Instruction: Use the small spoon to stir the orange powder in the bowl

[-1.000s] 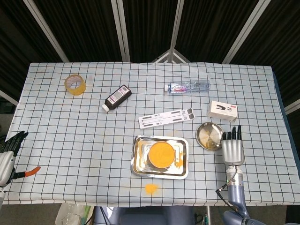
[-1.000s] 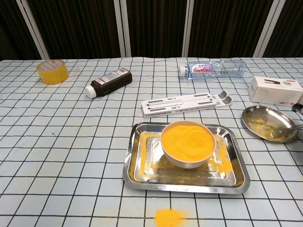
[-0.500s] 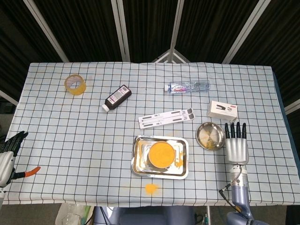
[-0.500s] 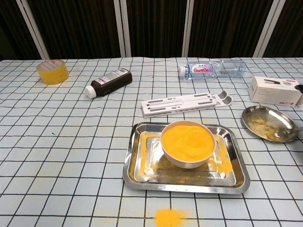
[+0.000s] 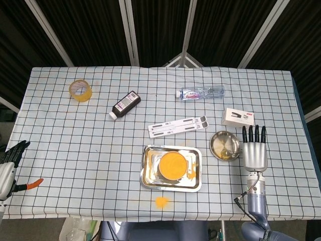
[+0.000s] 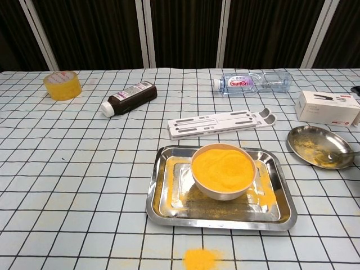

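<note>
Right hand [image 5: 255,153] shifted beside spoon [image 6: 339,155]

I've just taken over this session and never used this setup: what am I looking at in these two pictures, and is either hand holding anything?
It is a two-armed robot with finger hands at a checked table. One picture looks down from its head, the other forward from its chest. The right hand hangs open beside the small metal dish, where the spoon lies; it holds nothing. The left hand waits at the table's left edge, also holding nothing. In the middle a bowl of orange powder stands in a metal tray, with some powder spilled in front. Further back lie a tape roll, a dark bottle, a water bottle, a white folding stand and a small box.
</note>
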`<state>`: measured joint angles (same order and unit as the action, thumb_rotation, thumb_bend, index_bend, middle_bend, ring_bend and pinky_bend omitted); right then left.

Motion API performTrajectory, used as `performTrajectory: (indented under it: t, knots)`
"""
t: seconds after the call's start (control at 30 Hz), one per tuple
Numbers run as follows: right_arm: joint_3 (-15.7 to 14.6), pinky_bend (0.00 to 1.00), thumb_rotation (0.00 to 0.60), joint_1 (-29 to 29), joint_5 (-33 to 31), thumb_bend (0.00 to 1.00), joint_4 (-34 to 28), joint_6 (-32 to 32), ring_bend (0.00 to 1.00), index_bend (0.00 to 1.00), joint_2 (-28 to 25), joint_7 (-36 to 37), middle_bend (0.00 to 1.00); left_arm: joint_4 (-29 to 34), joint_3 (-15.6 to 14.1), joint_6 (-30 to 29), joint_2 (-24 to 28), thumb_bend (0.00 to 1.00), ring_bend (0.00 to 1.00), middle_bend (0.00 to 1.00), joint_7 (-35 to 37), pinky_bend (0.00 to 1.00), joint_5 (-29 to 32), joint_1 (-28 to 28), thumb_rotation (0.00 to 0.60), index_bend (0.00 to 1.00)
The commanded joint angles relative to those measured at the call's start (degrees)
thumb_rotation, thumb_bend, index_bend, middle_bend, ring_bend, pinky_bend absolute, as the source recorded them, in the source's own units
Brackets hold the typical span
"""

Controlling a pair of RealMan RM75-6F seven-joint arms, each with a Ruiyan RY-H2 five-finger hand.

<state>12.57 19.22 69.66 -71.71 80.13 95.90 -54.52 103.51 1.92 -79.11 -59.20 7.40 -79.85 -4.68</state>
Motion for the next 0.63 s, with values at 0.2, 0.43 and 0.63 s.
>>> performTrajectory:
  t: [0.2,0.43,0.63]
  knots:
    - [-6.8,0.0,0.6,-5.4,8.2,0.54,-15.4,3.9,0.0,0.0,-14.2,9.9,0.11,-2.7,-0.3,-2.9,-0.9,0.0,0.0,0.0,-2.6,0.0,-3.4,0.4,0.6,0.0]
    - [-15.6,0.0,0.6,-13.1,15.1,0.48,-27.3,7.0,0.0,0.0,-29.3,28.3,0.04,-5.0,-0.6,-5.2,-2.4,0.0,0.0,0.0,-5.6,0.0,-6.0,0.8,0.6,0.0]
    - [-19.2,0.0,0.6,-17.3,22.4,0.42,-25.5,12.5,0.0,0.0,-33.1,37.9,0.0,-6.0,-0.8,-7.2,-3.3,0.0,0.0,0.0,-7.3,0.0,-7.3,1.5,0.6,0.0]
